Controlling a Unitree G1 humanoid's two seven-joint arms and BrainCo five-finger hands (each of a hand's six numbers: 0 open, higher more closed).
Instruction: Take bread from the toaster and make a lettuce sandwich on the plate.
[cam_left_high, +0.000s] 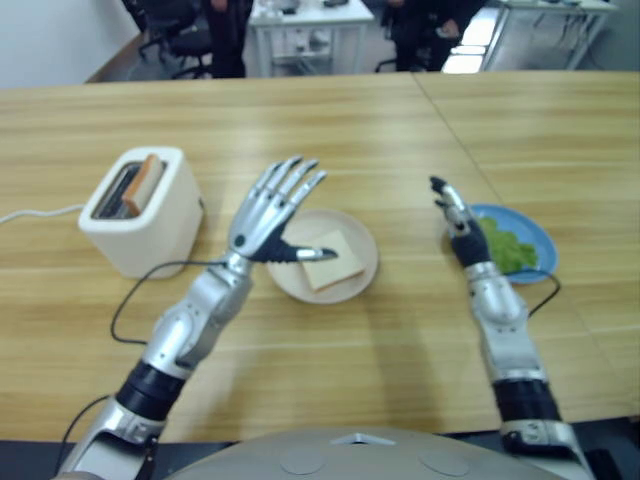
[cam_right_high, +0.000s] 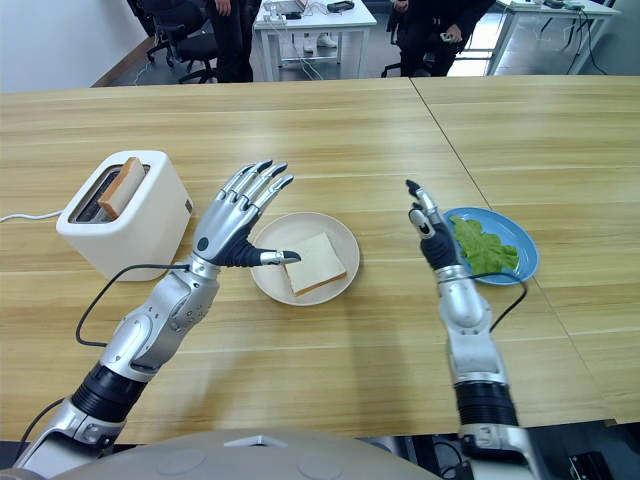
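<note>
A long table (cam_right_high: 330, 130) made of light wood has thin lines running along its boards. On its left side sits the toaster (cam_right_high: 125, 215). It is a white box with round corners and a smooth skin. One slice of bread (cam_right_high: 120, 187) stands in its top slot, tan on the face and brown at the crust. A thin white cord (cam_right_high: 150, 267) runs away from the toaster across the wood.

In the middle of the table lies the plate (cam_right_high: 335, 228). It is round, flat and cream colored. A second slice of bread (cam_right_high: 315, 264), square, pale and soft looking, lies flat on it, a bit toward the near side.

The robot's left hand (cam_right_high: 228, 225) is made of shiny gray metal with dark parts. It is held up with the palm facing the plate and all the fingers spread wide like a fan. The thumb sticks out sideways over the left rim of the plate. The hand holds nothing, and it is not touching the bread.

To the right sits a blue plate (cam_right_high: 515, 232), round and smooth. Bumpy green lettuce (cam_right_high: 482, 250) lies piled on it.

The right hand (cam_right_high: 428, 232) stands just beside the left edge of the blue plate. It is seen from its thin side, with the fingers straight, close together and pointing up. It holds nothing.
</note>
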